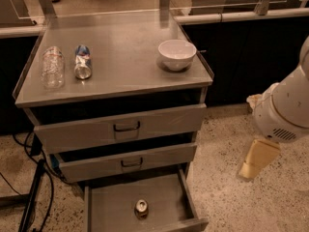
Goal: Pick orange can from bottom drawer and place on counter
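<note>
The orange can [141,208] stands upright on the bare floor of the open bottom drawer [106,211], near its front middle, with its silver top showing. The counter [125,71] is the steel top of the cabinet above the drawers. My gripper [250,170] hangs at the right of the cabinet, over the speckled floor, pointing down and to the left. It is well to the right of the can, and holds nothing.
A white bowl [177,54] sits at the counter's right front. A clear plastic bottle [52,66] and a blue-and-silver can [83,62] lie at its left. The two upper drawers [126,127] stand slightly ajar. Black cables [34,197] hang left of the cabinet.
</note>
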You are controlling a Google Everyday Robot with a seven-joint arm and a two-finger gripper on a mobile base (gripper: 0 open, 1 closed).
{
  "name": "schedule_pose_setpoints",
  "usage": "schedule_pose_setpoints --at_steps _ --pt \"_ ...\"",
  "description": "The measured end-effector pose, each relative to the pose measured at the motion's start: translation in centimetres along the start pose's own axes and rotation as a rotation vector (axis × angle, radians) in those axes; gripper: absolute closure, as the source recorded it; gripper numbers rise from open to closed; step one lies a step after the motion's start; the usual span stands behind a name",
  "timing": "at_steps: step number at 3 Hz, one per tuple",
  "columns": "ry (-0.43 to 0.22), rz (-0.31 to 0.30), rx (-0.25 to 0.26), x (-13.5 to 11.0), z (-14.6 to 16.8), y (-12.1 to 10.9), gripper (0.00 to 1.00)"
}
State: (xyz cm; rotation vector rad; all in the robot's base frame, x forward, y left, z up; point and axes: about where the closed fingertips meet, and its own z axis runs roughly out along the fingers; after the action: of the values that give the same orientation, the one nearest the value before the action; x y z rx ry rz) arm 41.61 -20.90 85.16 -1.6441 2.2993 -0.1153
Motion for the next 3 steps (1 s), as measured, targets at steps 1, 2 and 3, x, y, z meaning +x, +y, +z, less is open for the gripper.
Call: schedule_pose_setpoints --at_steps 1,2,3 --pt "-0.005 -0.004 0.001 0.0 1.2 0.1 0.00" --pt "-0.029 -0.041 0.005 -0.3 4.6 0.2 0.00" --pt "-0.064 -0.088 0.019 -1.1 8.0 0.2 0.00"
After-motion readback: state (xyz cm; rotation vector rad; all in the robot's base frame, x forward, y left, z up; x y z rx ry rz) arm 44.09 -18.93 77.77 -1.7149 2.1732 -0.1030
